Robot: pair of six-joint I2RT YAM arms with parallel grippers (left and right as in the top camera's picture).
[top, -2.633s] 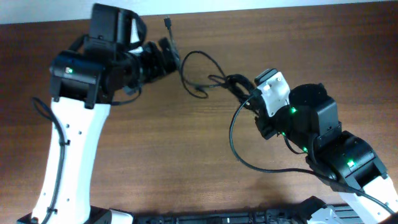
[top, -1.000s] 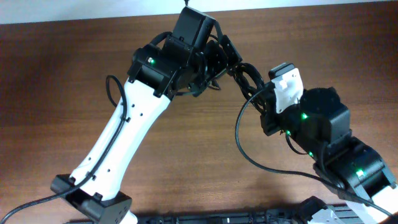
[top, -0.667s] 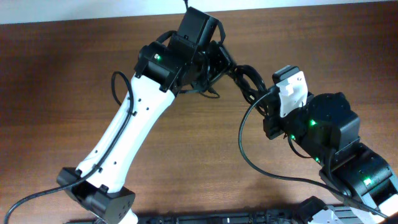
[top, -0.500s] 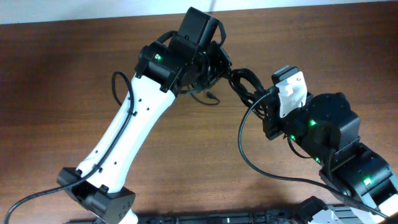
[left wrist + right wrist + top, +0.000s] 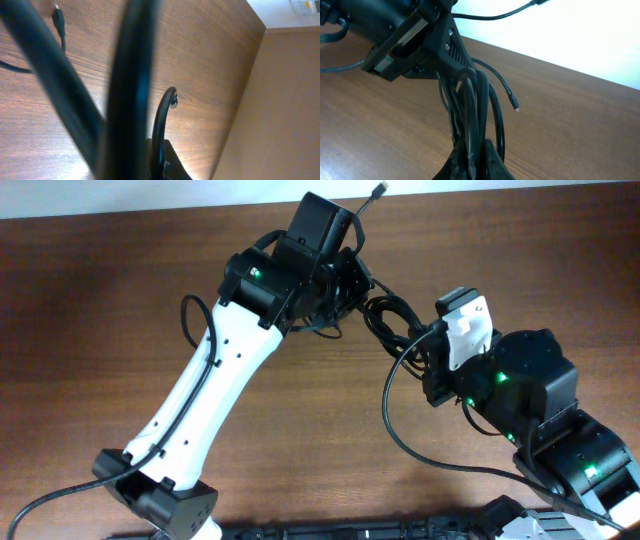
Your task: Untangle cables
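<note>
Blur fills my left wrist view: the cables (image 5: pixel 130 75) sit so close to the lens that my fingers there are mostly hidden. Overhead, the cables stretch between my left gripper (image 5: pixel 350 285) and right gripper (image 5: pixel 415 345), both clamped tight on them, over the table (image 5: pixel 100 330). One plug (image 5: pixel 378 190) pokes past its far edge.

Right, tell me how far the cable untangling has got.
Done: the left pincer and the right pincer are each shut on the cables. In hand: the cables span the gap between both pincers. Left: they run bunched and looped together, one plug end sticking out, so none is separated yet.
</note>
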